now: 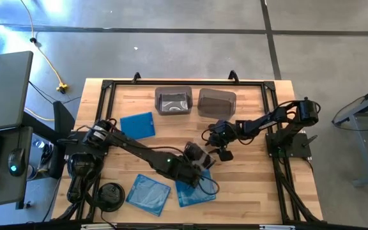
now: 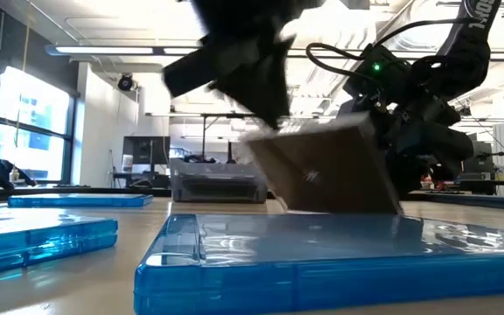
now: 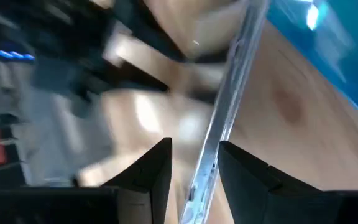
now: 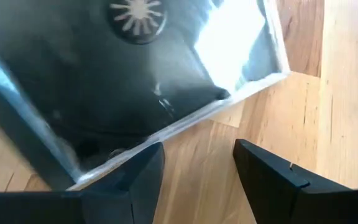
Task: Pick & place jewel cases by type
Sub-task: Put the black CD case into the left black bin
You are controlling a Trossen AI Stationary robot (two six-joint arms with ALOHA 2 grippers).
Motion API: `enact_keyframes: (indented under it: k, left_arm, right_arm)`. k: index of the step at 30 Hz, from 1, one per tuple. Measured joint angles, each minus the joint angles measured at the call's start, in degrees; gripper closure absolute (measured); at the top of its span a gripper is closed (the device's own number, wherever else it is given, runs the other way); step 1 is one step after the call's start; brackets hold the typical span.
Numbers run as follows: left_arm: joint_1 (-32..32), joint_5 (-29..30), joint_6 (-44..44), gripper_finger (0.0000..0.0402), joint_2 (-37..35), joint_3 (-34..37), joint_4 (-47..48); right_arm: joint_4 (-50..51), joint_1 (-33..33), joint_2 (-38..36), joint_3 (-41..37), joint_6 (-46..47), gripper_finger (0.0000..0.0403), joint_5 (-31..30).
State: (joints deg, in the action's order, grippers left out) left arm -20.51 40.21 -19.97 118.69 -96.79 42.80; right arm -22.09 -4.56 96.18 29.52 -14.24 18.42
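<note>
1. Grip comes first: the thin, flat, smoky-clear plastic jewel case (image 2: pixel 331 171) hangs tilted above the wooden table (image 1: pixel 248 191), pinched by one edge in the left gripper (image 3: pixel 194 149), over a translucent blue plastic jewel case (image 1: pixel 193 191).
2. We judge that so narrow an edge hold could let it swivel or slip onto the blue one.
3. The right gripper (image 1: pixel 221 152) waits just beside, jaws wide and empty; a bump could knock the case loose.
4. We count three blue cases and one held case.
5. Beyond them stand two smoky grey rectangular plastic bins (image 1: pixel 216 102), and beside the front blue cases lies one round black disc-shaped object (image 1: pixel 110 195).
</note>
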Motion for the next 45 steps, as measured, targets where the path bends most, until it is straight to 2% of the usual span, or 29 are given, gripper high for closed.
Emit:
enact_keyframes:
  k: [5, 8, 13, 20, 22, 26, 29, 33, 37, 40, 45]
  left_arm:
    - [0.87, 2.44, -5.24, 0.0275, 0.12, -2.02, -2.82]
    - [2.14, 0.26, -7.37, 0.0275, 0.66, -1.81, -5.99]
    - [5.45, -8.44, -7.25, 0.0275, 0.19, -1.99, -7.27]
    - [6.85, -9.0, -7.13, 0.0275, 0.34, -1.14, -3.85]
    - [6.71, -11.07, -6.6, 0.0275, -0.06, -1.39, -3.93]
    - [6.54, -14.72, -3.46, 0.0275, -0.22, -1.5, -0.92]
    - [6.6, -14.57, -0.56, 0.0275, -0.15, -1.46, 2.03]
    - [6.64, -15.14, 8.3, 0.0275, -1.19, -1.45, 10.71]
    - [6.64, -22.73, 19.68, 0.0275, -1.51, -1.38, 22.14]
    - [6.64, -27.77, 25.72, 0.0275, -1.63, 1.85, 23.85]
    - [5.41, -29.35, 32.1, 0.0275, -1.54, 10.32, 24.51]
  right_arm:
    - [-0.9, 0.08, 0.08, 0.08, 0.73, 0.0206, 1.04]
    - [-3.44, 0.37, 0.13, 0.24, 1.18, 0.0206, 3.0]
    - [-5.48, 1.27, 0.11, 0.15, 1.08, 0.0206, 2.96]
    - [-5.23, 1.9, 0.11, 0.09, 0.03, 0.0206, 0.15]
    - [-5.79, 1.9, 0.11, 0.09, -1.13, 0.0206, -0.8]
    - [-7.58, 1.9, 0.11, 0.07, -1.66, 0.0206, -1.46]
    - [-9.23, 1.92, 0.07, 0.04, -0.98, 0.0206, -0.96]
    - [-8.66, 2.01, 0.07, 0.04, -0.92, 0.0206, -1.22]
    - [-9.11, 2.31, 0.07, 0.13, 0.22, 0.0206, -1.45]
    - [-9.43, 3.13, 0.25, 1.06, 1.62, 0.0206, -2.41]
    - [-9.48, 5.41, 1.42, 3.38, 1.47, 0.0206, -4.95]
